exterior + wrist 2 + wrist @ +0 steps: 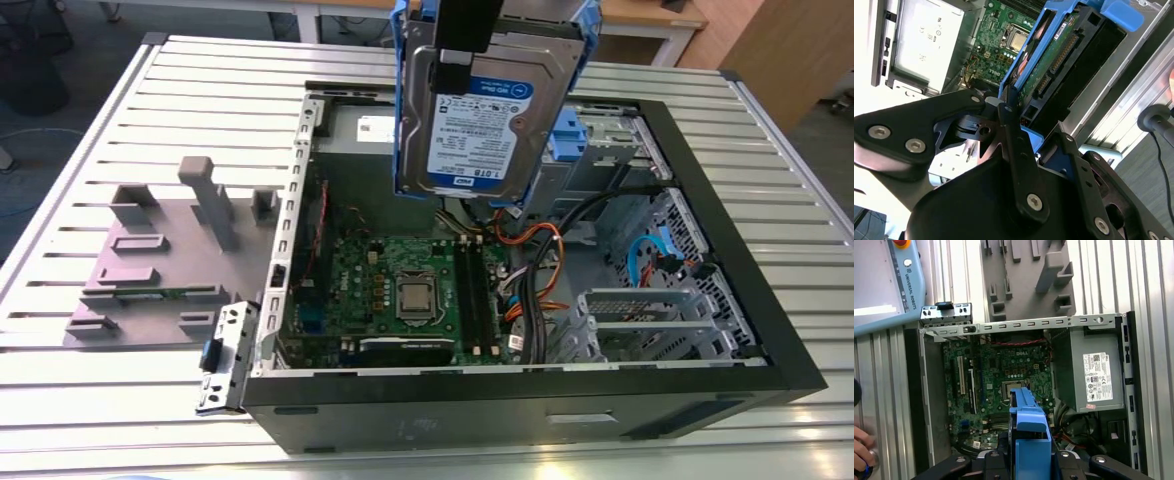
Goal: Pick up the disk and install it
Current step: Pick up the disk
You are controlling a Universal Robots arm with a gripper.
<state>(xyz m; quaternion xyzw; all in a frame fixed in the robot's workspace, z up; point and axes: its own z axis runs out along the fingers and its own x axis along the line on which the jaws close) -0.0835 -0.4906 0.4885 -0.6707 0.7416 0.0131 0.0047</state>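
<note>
Fingers (pixel 467 30) tight on disk (pixel 483 120), upper edge off-frame

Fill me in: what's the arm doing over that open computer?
The arm's gripper is shut on the disk, a silver hard drive in a blue frame. It holds the disk upright in the air above the open computer case, which lies on its side on the slatted metal table. The motherboard sits exposed below. The disk is not yet seated in the case. A grey fixture lies beside the case, and a person's hand is nearby.
</note>
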